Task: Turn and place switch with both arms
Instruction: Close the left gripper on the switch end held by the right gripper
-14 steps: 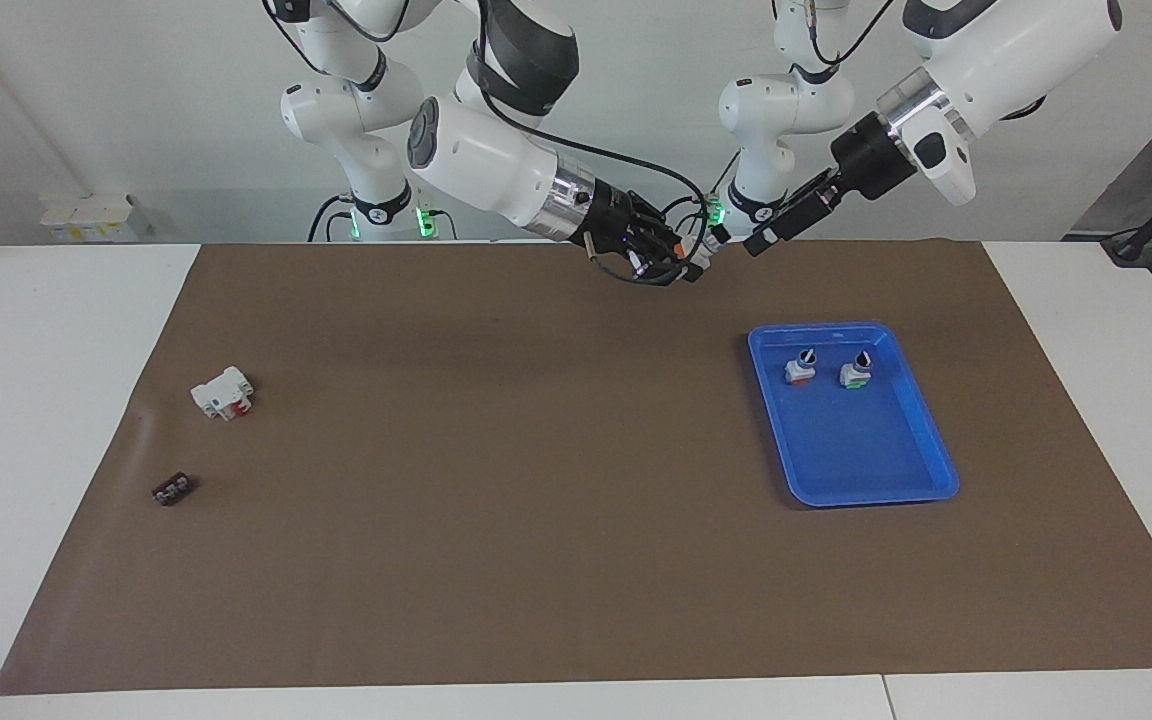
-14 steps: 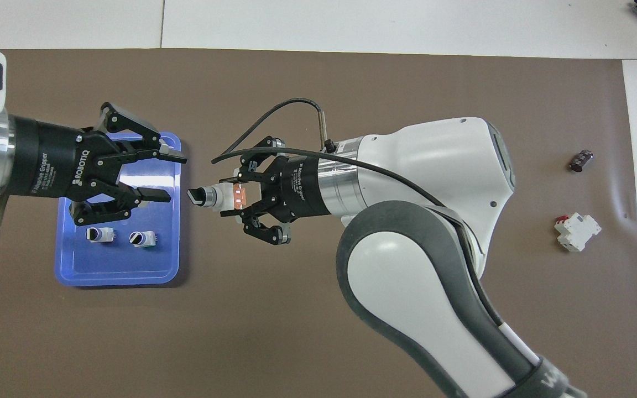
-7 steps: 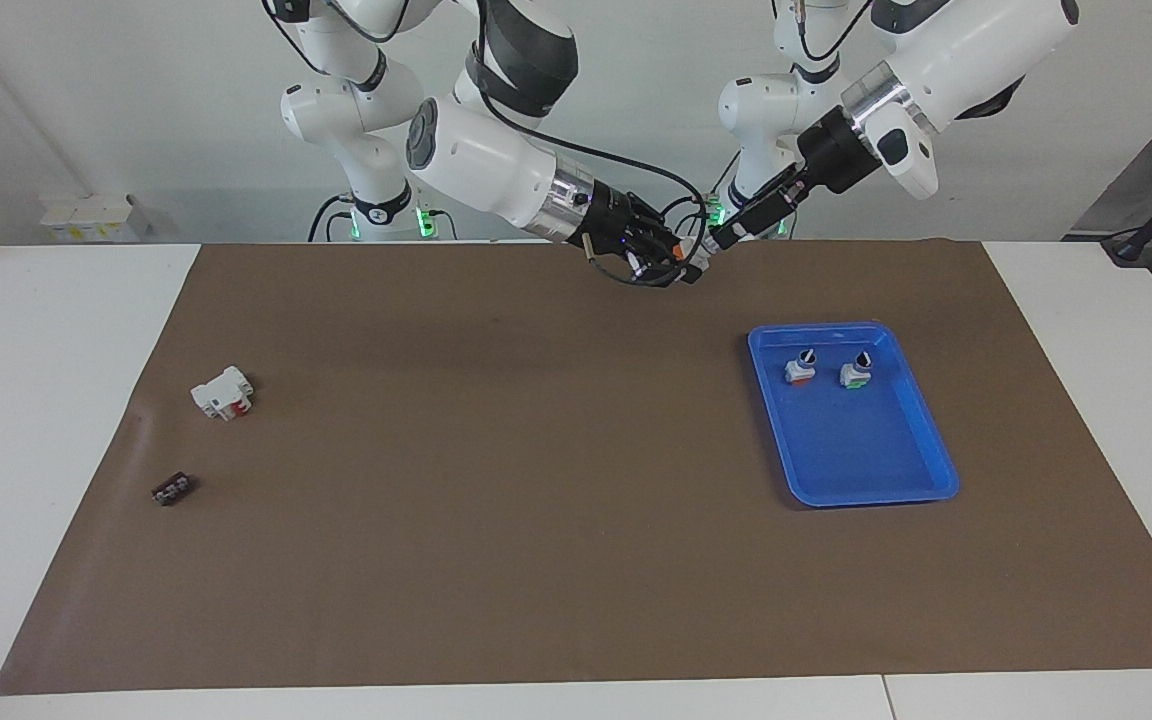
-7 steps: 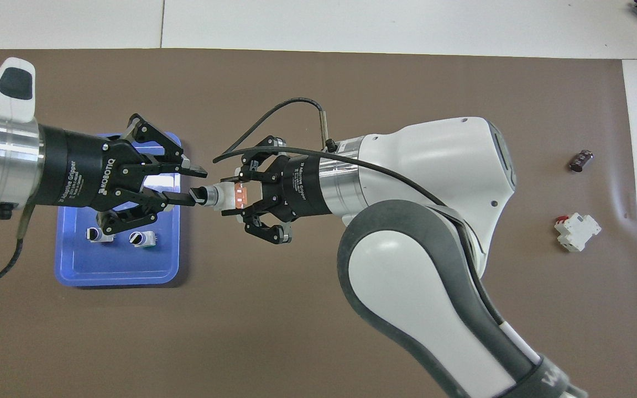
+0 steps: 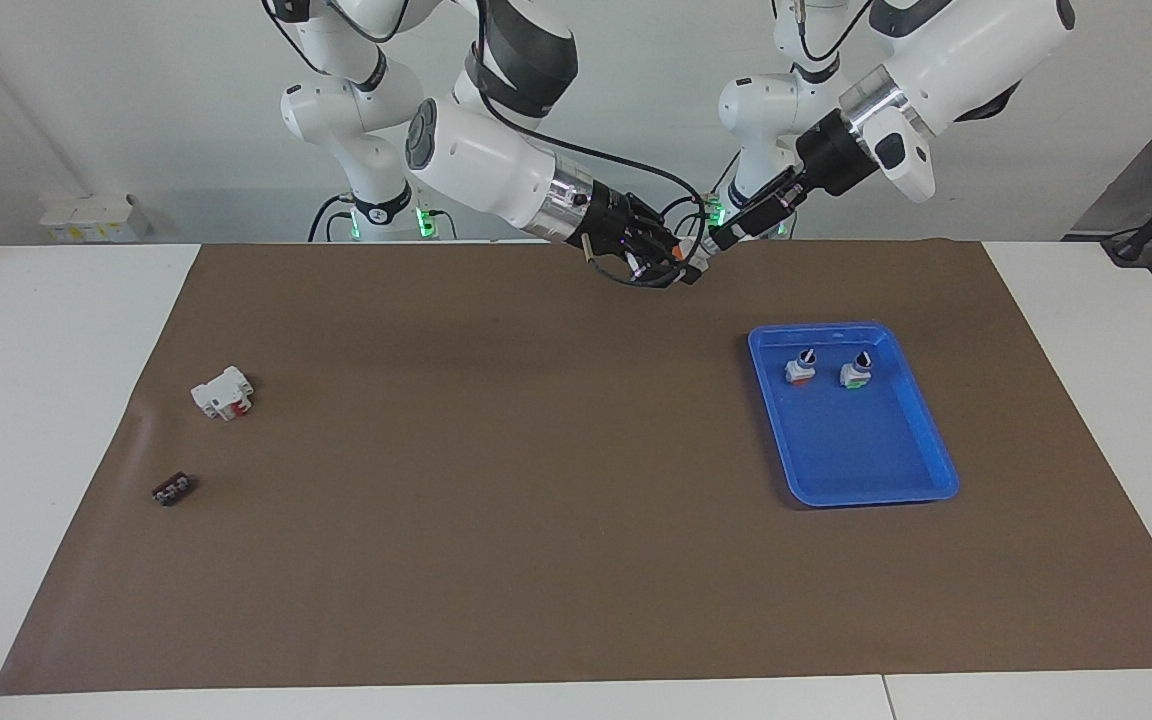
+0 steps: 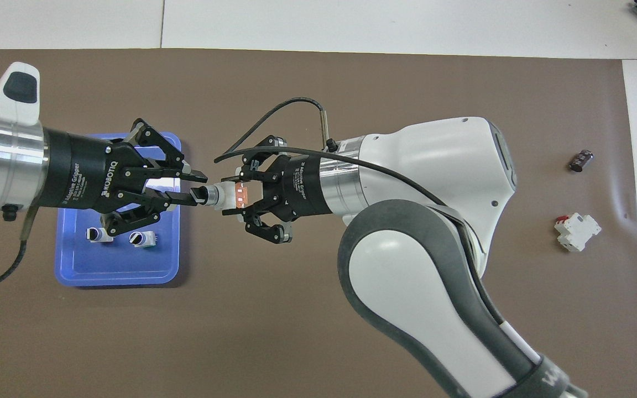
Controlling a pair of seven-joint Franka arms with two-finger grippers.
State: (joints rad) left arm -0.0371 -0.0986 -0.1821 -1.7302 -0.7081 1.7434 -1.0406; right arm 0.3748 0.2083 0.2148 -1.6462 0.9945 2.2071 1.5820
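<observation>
- I read the overhead view from its left edge onward. The left gripper (image 6: 194, 187) is raised over the brown mat (image 6: 318, 309), just beside the blue tray (image 6: 75, 273). Its fingers (image 6: 181, 197) are still part open at the black knob of the switch (image 6: 222, 196).
- The blue tray lies at the left arm's end of the table. I see two small selector switches (image 6: 119, 236) standing in it, side by side.
- The switch is in the air between the two grippers, over the mat, lying horizontal. Its knob points toward the left gripper; its orange-red base points toward the right gripper.
- The right gripper (image 6: 241, 194) is clamped on the base end of the switch. Its outer links splay to either side.
- At the right arm's end of the table, a white block with a red part (image 6: 577, 232) lies on the mat. A small dark part (image 6: 580, 160) lies farther from the robots, apart from it.
</observation>
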